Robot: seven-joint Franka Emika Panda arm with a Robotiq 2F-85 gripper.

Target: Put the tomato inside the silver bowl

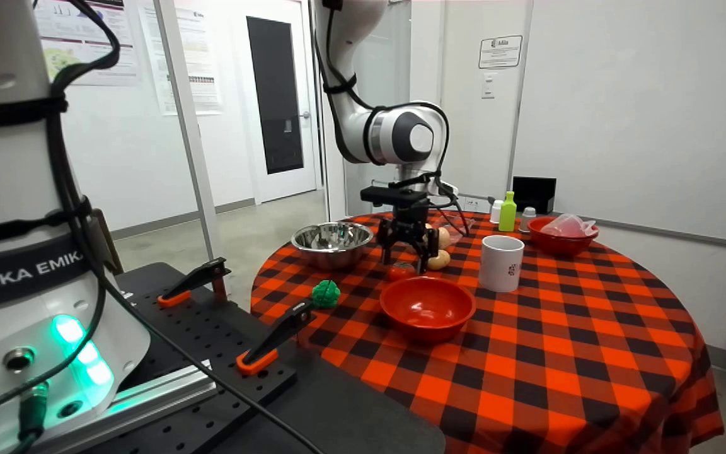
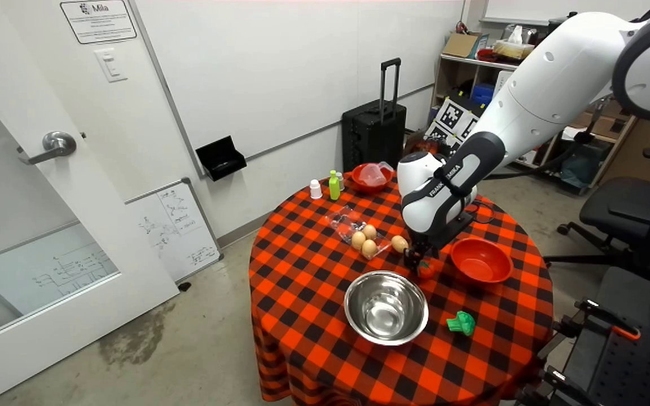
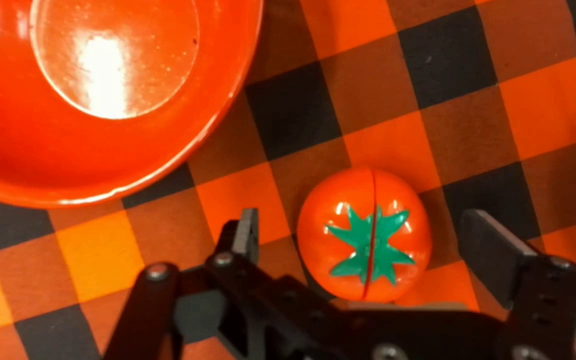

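The red tomato with a green star-shaped top [image 3: 363, 235] sits on the checkered tablecloth. It also shows in both exterior views [image 1: 401, 272] [image 2: 426, 270]. My gripper [image 3: 361, 214] is open, pointing down, with one finger on each side of the tomato and a gap on both sides. In the exterior views the gripper [image 1: 404, 265] [image 2: 415, 263] is low over the tomato and partly covers it. The shiny silver bowl [image 1: 331, 257] [image 2: 384, 321] stands upright near the tomato, with nothing seen inside. It is out of the wrist view.
A red bowl [image 1: 427, 315] [image 2: 481, 265] [image 3: 113, 165] stands close beside the tomato. A green broccoli [image 1: 325, 294] [image 2: 461, 323] lies near both bowls. A single egg [image 2: 399, 243] and several eggs in a clear carton [image 2: 369, 248] lie near the gripper. A white mug [image 1: 501, 263] stands beyond the red bowl.
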